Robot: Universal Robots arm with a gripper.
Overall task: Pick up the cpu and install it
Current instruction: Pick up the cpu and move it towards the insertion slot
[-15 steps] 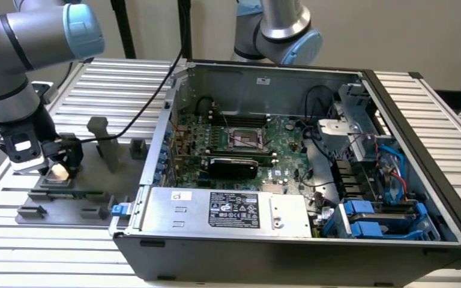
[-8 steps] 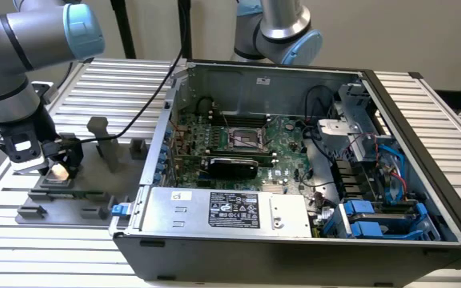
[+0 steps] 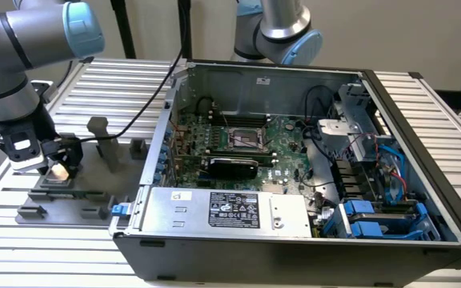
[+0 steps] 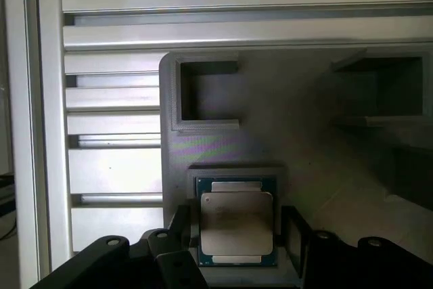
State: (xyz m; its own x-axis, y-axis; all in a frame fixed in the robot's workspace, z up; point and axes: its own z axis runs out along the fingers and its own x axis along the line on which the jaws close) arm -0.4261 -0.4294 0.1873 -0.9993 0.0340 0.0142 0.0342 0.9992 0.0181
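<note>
One open gripper point(image 4: 235, 232) is hanging around the cpu point(image 4: 237, 221). The computer label point(image 3: 234, 211) is looking too tiny to read above the silver table point(image 3: 46, 252).

Your exterior view looks from high up and a little in front of the open computer case point(image 3: 295, 255). It is tilted downward and stands far enough away to take in the whole case in the middle and the grey fixture plate point(image 3: 70, 207) at the exterior view's left, both on the slatted surface point(image 3: 431, 120). Your wrist view sits just behind the end effector point(image 3: 58, 169) and faces straight down. It is so near to the plate that the cpu point(image 4: 237, 229) in its pocket is plainly seen. The two views share this plate and the slats beside it.
</note>
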